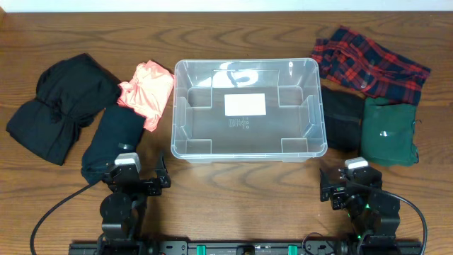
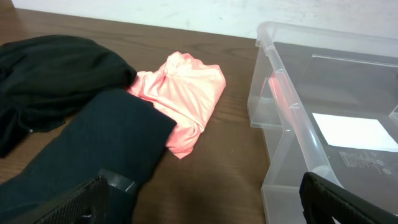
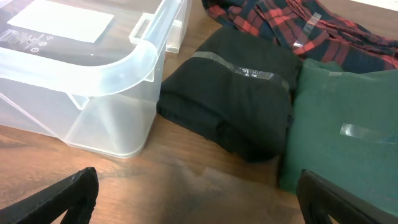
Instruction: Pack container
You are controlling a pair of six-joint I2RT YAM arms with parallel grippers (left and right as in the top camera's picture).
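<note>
My left claw (image 2: pixel 205 200) gapes wide, holding nothing, one finger by a dark folded garment (image 2: pixel 93 149) that touches a pink one (image 2: pixel 186 93). My right claw (image 3: pixel 199 194) is spread too, near black (image 3: pixel 236 93) and green (image 3: pixel 342 124) folds. The clear container (image 1: pixel 248 154) sits between, mid-table.

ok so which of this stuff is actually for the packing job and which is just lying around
For the job (the clothes are likely what goes in):
clear container
black bundle
pink top
dark folded garment
plaid garment
black folded garment
green garment

Just rig, not for packing:
arm cable
base rail
</note>
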